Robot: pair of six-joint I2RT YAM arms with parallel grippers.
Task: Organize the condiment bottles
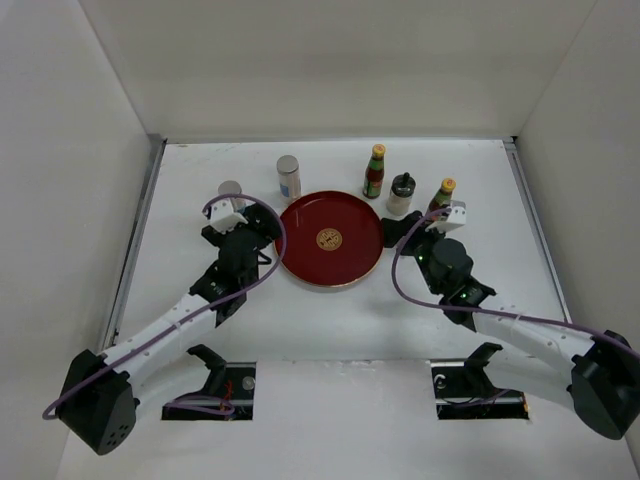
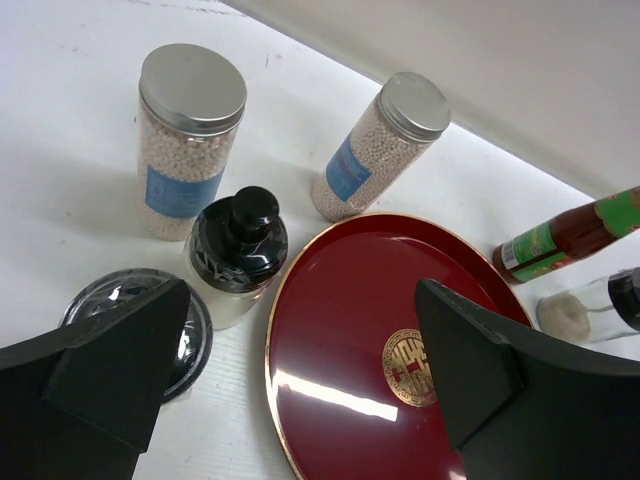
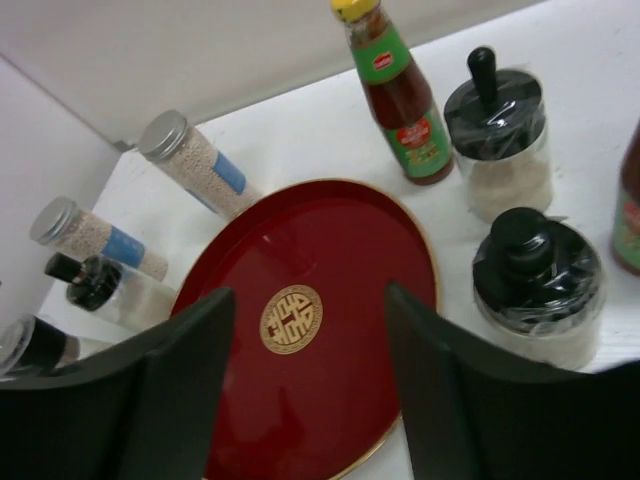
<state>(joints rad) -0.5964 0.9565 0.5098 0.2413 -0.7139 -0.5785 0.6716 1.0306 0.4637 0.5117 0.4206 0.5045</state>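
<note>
Left of centre in the left wrist view, an upright black-topped shaker (image 2: pixel 237 255) stands just ahead of the left fingers (image 2: pixel 140 350), spread empty; right fingers (image 3: pixel 440 380) less far apart.

The top view looks down over the whole table (image 1: pixel 330 330). Both wrist views sit low and close, sharing the red plate (image 2: pixel 340 300) from opposite sides.

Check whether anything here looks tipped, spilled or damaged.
Nothing stands out. The silver-capped shakers, black-topped shakers and sauce bottles that show all stand upright around the red plate, with no spill visible on the table. The left gripper and right gripper are open and hold nothing.
</note>
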